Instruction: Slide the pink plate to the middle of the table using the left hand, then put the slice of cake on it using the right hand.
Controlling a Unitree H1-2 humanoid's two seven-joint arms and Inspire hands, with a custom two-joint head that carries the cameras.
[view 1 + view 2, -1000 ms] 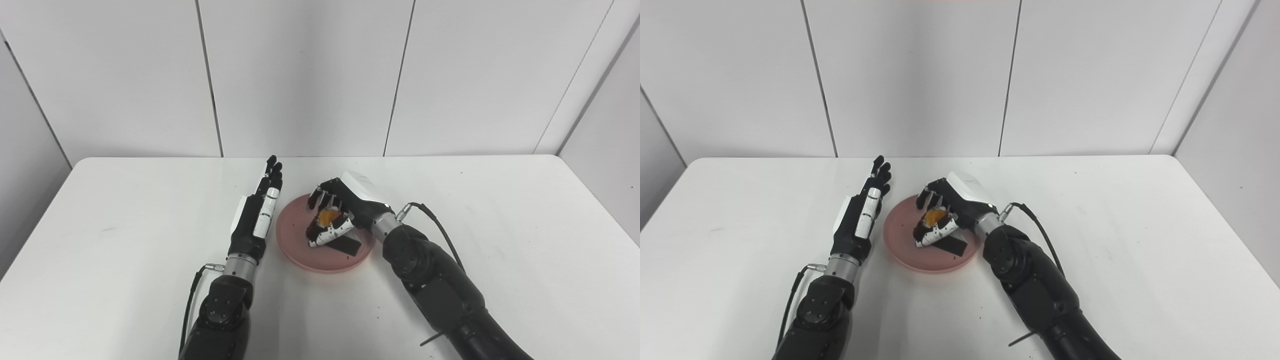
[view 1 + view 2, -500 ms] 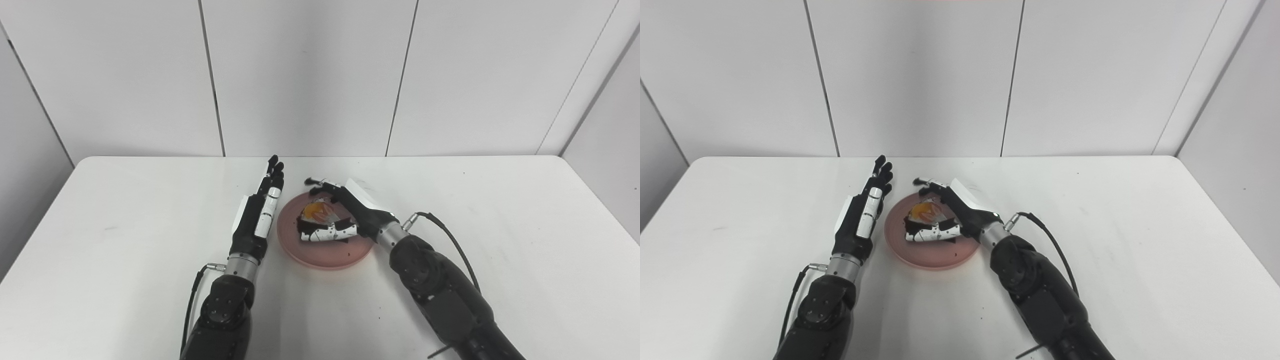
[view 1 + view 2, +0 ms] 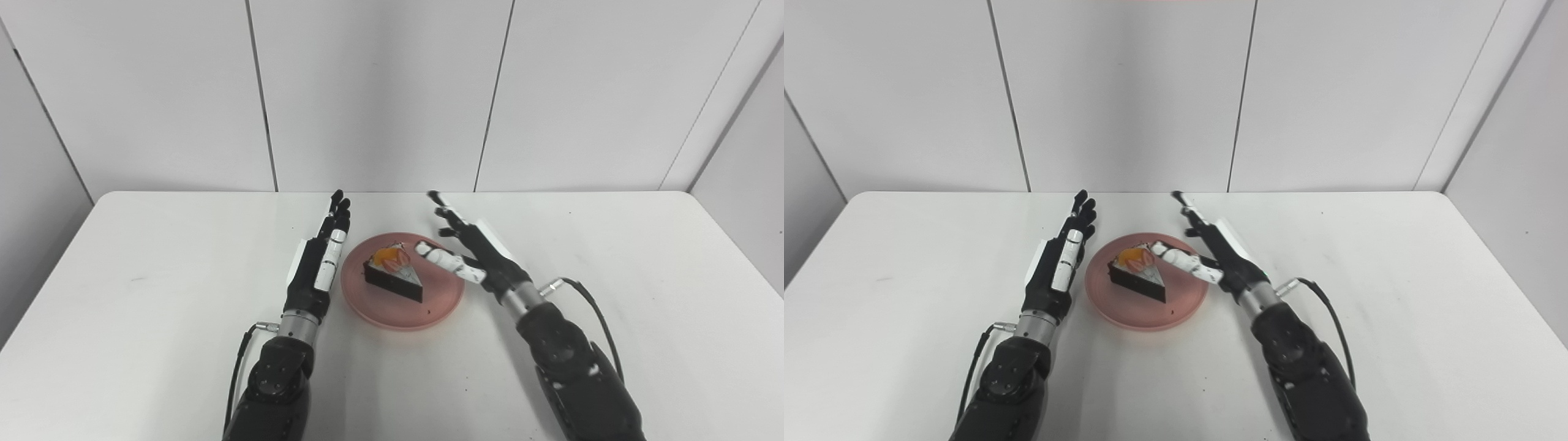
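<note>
Pink plate (image 3: 398,306) flanked by left hand (image 3: 315,263), right hand (image 3: 471,254).

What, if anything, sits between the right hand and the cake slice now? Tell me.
Nothing visible does. The right hand is open just right of the cake slice, which already rests on the pink plate; only bare plate lies between them.

Both arms run off the bottom edge. The cake (image 3: 394,274) hides part of the plate (image 3: 392,312). The worktop's (image 3: 153,257) near edge is cut off.
</note>
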